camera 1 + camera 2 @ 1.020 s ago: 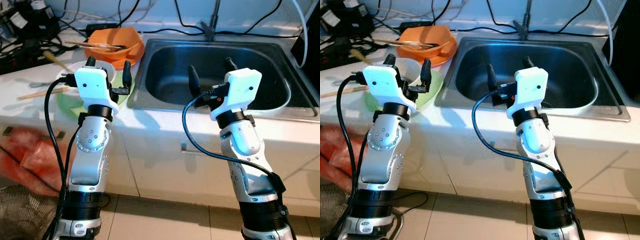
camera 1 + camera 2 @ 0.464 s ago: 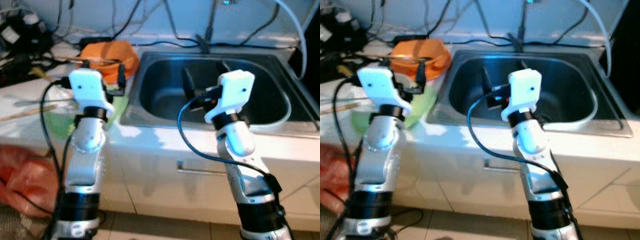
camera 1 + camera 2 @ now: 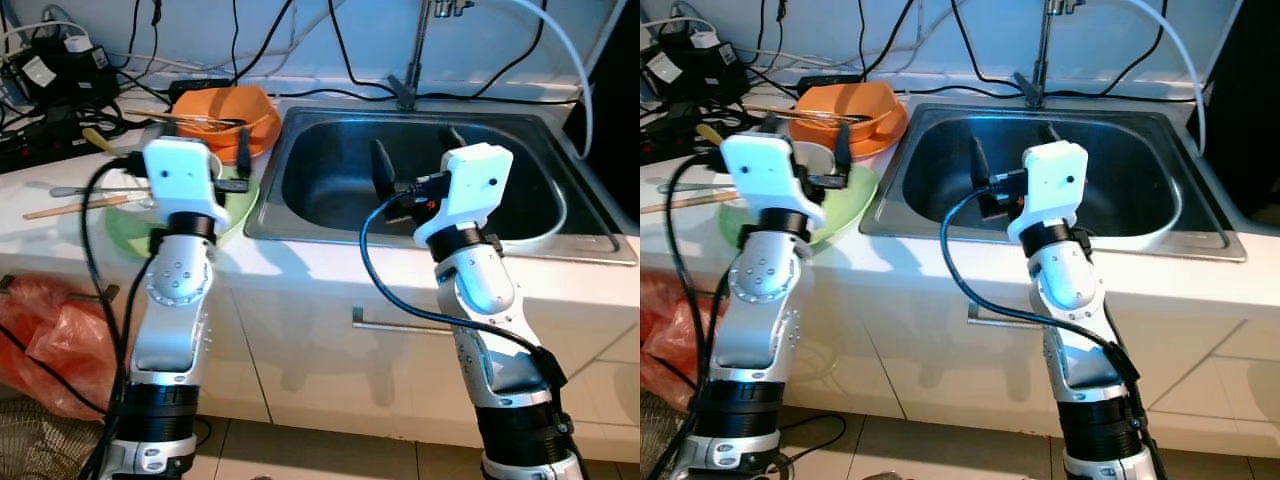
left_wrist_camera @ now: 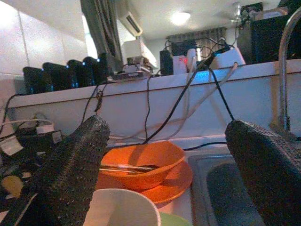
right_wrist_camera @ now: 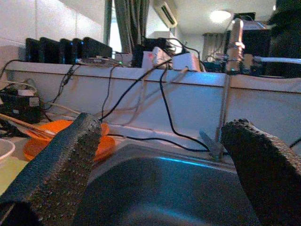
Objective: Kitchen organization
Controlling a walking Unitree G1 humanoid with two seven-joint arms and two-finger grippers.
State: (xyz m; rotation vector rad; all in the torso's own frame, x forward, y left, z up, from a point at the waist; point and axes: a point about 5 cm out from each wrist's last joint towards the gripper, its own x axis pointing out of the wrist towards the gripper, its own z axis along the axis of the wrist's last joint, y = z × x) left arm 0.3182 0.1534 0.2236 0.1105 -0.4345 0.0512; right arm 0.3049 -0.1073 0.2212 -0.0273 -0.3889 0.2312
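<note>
The robot is standing at the white kitchen counter, both arms raised. The left gripper is hovering with fingers spread above the white cup sitting in the pale green plate, near the orange bowl. The right gripper is poised, spread and holding nothing, over the stainless steel sink. This looks like the approach step; next, the left gripper probably needs lowering around 1 dish.
</note>
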